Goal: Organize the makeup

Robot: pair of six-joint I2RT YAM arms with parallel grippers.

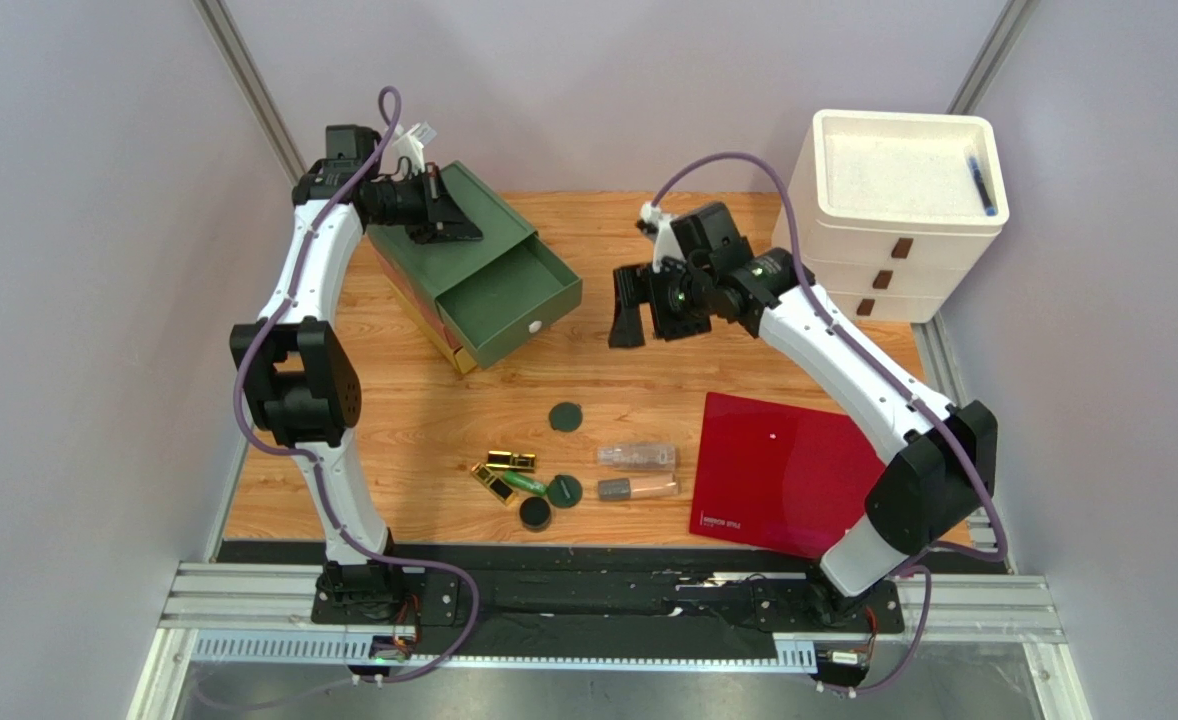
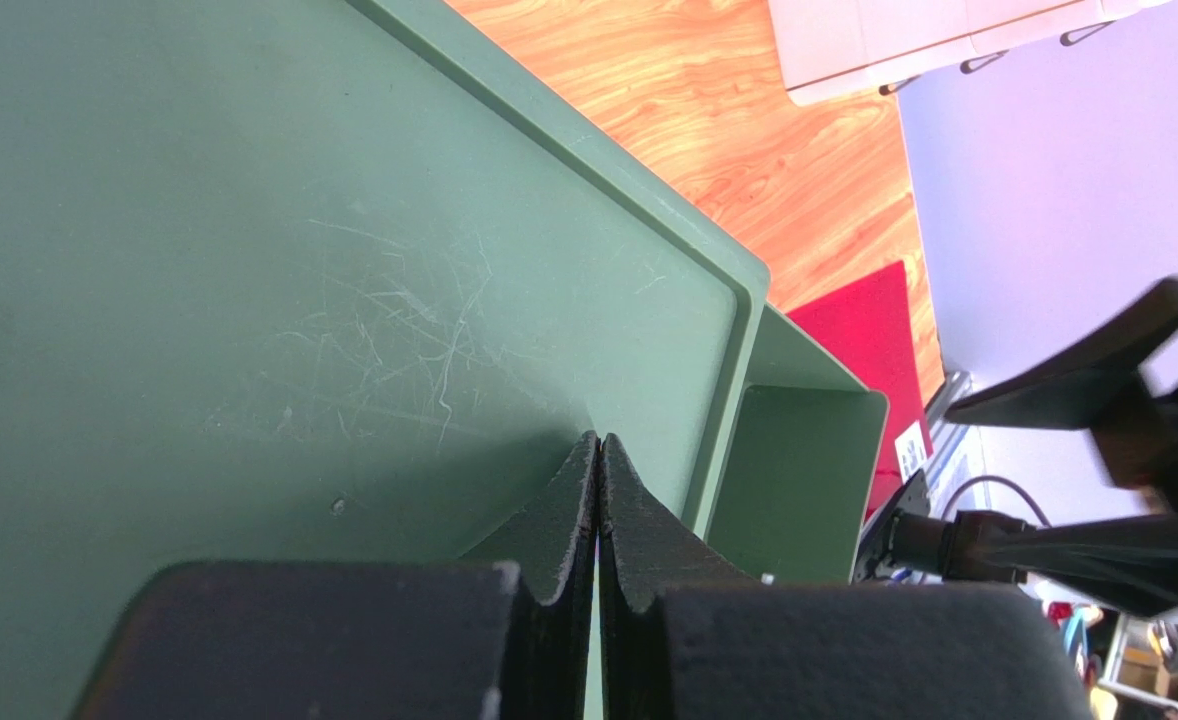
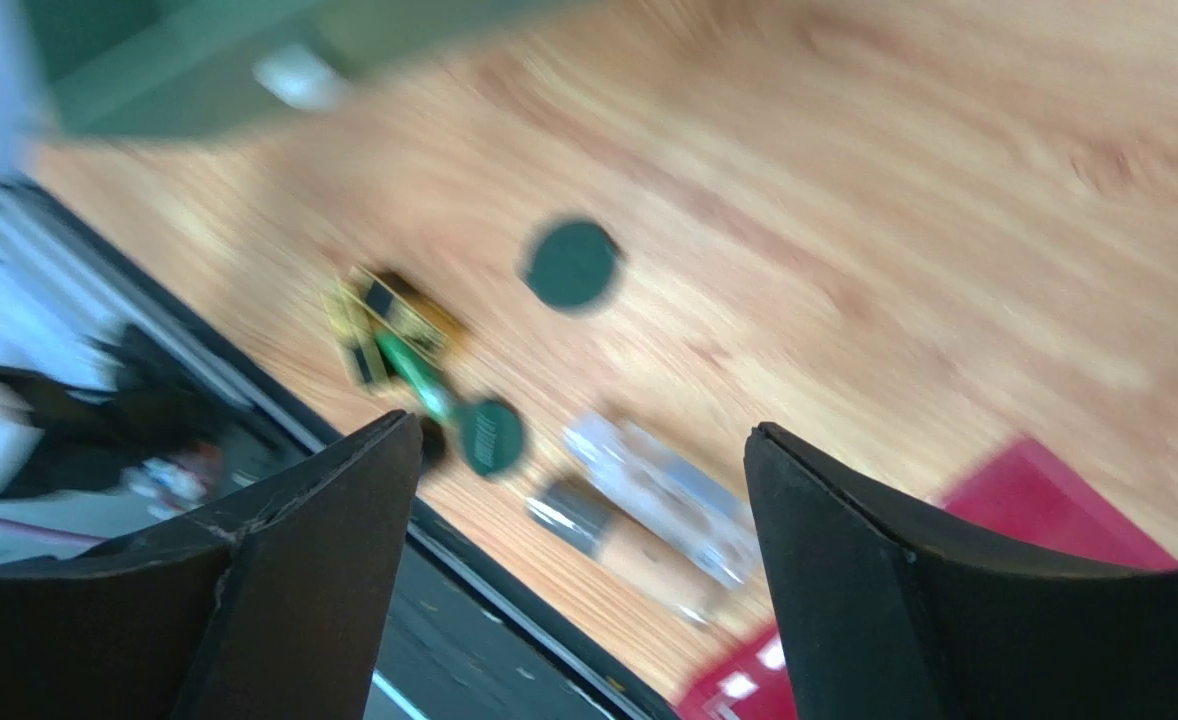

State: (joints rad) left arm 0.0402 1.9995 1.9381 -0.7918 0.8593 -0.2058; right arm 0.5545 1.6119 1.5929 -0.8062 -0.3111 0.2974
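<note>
The makeup lies loose on the wooden table: a dark green compact (image 1: 564,416), two more compacts (image 1: 564,488) (image 1: 537,515), gold lipstick tubes (image 1: 513,459), a green tube (image 1: 522,485) and two clear lip-gloss tubes (image 1: 637,455) (image 1: 637,488). My right gripper (image 1: 649,308) hangs open and empty above the table, right of the open drawer. Its blurred wrist view (image 3: 588,435) shows a compact (image 3: 571,264), gloss tubes (image 3: 663,488) and lipsticks (image 3: 392,323) far below. My left gripper (image 1: 453,218) is shut, its tips (image 2: 598,443) resting on the green box's lid (image 2: 325,300).
The green box (image 1: 468,225) stands at the back left with its drawer (image 1: 508,293) pulled out toward the middle. A flat red sheet (image 1: 783,473) lies at the front right. A white drawer unit (image 1: 896,210) stands at the back right.
</note>
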